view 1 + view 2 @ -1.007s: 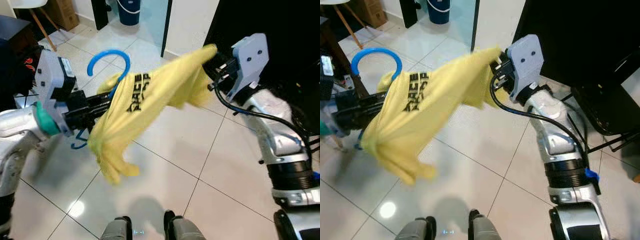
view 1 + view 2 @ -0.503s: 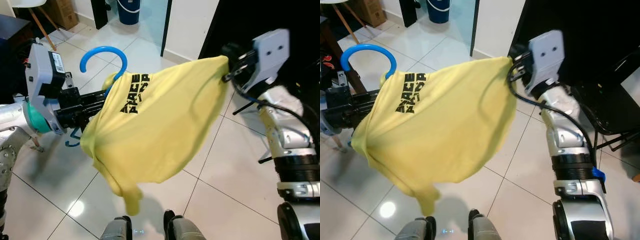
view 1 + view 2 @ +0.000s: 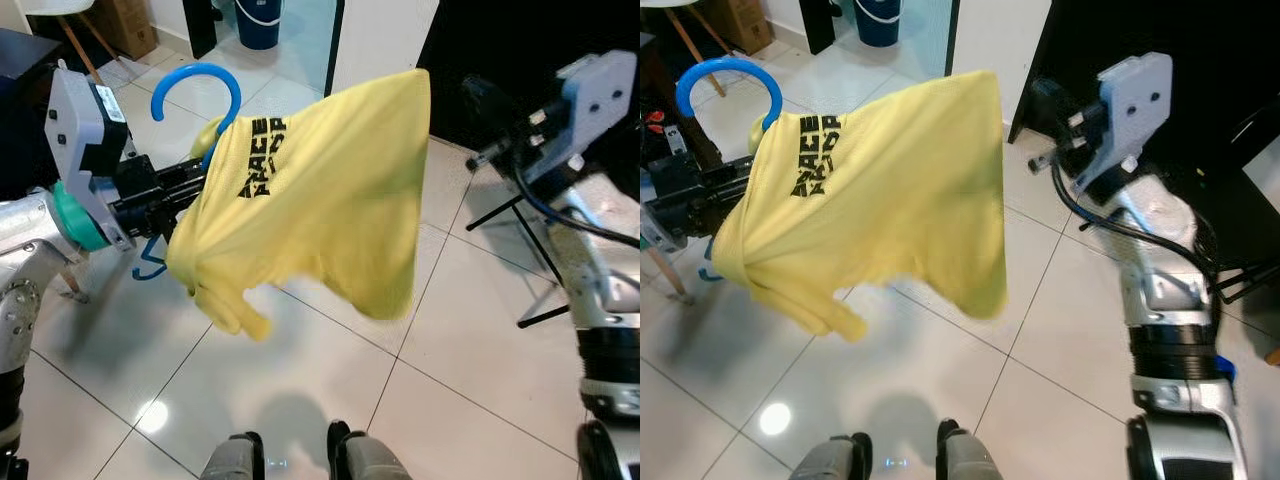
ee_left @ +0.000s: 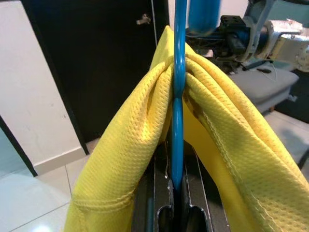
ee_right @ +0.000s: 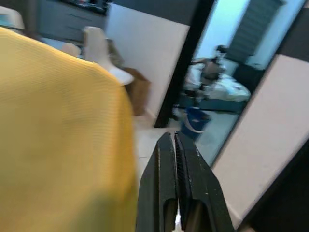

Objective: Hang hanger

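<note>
Blue hanger (image 3: 205, 95) clamped between the left gripper (image 4: 175, 215) fingers, hook above them, yellow shirt (image 3: 320, 190) draped over hanger, right gripper (image 5: 175, 145) just beside the shirt's far edge, fingers pressed together on nothing, white tiled floor (image 3: 450, 330) beneath the shirt

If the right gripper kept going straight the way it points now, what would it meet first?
Probably nothing close: the right gripper, fingers shut, points past the yellow shirt edge toward the blue bin in the far doorway. Depth is unclear.
</note>
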Robot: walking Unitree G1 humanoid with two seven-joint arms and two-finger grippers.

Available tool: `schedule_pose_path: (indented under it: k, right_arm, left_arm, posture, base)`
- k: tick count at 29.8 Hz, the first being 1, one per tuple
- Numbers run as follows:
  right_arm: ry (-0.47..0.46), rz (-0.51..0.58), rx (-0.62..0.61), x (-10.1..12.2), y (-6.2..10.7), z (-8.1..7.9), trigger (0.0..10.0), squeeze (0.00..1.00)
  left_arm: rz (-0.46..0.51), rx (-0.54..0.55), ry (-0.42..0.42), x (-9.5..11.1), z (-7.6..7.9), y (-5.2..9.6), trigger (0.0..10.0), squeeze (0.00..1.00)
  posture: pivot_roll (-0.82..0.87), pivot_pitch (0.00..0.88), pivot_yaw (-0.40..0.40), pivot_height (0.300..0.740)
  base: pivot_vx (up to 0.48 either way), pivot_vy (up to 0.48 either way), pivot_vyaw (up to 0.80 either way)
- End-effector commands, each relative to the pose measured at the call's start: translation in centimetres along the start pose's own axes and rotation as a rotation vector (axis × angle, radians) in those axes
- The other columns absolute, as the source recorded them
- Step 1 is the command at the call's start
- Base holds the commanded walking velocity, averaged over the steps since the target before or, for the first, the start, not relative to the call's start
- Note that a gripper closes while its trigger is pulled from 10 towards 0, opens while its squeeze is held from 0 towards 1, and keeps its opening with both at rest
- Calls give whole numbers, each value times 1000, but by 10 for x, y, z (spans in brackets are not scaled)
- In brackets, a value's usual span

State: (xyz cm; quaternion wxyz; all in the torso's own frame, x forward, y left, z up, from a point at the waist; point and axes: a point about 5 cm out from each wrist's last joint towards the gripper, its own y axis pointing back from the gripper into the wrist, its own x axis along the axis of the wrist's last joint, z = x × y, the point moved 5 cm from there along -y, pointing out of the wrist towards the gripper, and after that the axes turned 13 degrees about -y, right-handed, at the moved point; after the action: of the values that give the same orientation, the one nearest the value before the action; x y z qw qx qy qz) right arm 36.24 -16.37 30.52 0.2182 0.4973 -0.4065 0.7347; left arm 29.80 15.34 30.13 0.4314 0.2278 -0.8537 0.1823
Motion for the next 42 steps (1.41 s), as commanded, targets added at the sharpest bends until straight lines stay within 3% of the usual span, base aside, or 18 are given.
schedule_pose_path:
  k: [1,4,5,7,8,14,15,19,22,29,36,42]
  right_arm:
    - [-14,-23,53,-3,3,-7,10000,1000]
    - [-38,-39,113,-6,4,-18,10000,1000]
    - [-78,-55,179,-10,4,-30,10000,1000]
    - [-78,-55,179,-10,4,-30,10000,1000]
    - [-116,-66,239,-11,5,-40,10000,1000]
    - [-162,-70,299,-9,0,-44,10000,1000]
    - [-179,-69,312,-7,-1,-44,10000,0]
    - [-181,-65,304,-6,-3,-41,10000,0]
    - [-114,-74,195,-8,-7,-18,10000,0]
    - [-95,-78,154,-2,2,-4,10000,0]
    - [-104,-80,160,-3,5,-5,10000,0]
    - [-135,-75,226,-8,-1,-23,10000,0]
  left_arm:
    - [25,-28,-12,8,4,1,10000,0]
    - [20,-39,-14,8,5,2,10000,0]
    - [18,-50,-11,7,6,2,10000,0]
    - [18,-50,-11,7,6,2,10000,0]
    - [15,-57,-12,7,8,2,10000,0]
    - [14,-74,-11,8,10,4,10000,0]
    - [12,-78,-11,9,10,5,10000,0]
    - [12,-81,-10,9,11,6,10000,0]
    - [12,-86,-9,10,12,6,10000,0]
    - [5,-79,-8,9,11,7,10000,0]
    - [8,-79,-7,9,11,5,10000,0]
    - [11,-81,-8,9,10,4,10000,0]
  posture:
    - [45,133,10,740]
    - [48,133,9,740]
    - [49,133,10,740]
    - [49,133,10,740]
    - [50,134,10,740]
    - [55,136,8,740]
    - [56,136,7,740]
    - [55,137,7,740]
    - [61,138,5,740]
    - [57,140,9,740]
    - [54,139,13,740]
    - [58,136,13,740]
  base:
    - [0,0,0]
    - [0,0,0]
    - [0,0,0]
    - [0,0,0]
    - [0,0,0]
    - [0,0,0]
    - [0,0,0]
    - [0,0,0]
    - [0,0,0]
    - [0,0,0]
    - [0,0,0]
    - [0,0,0]
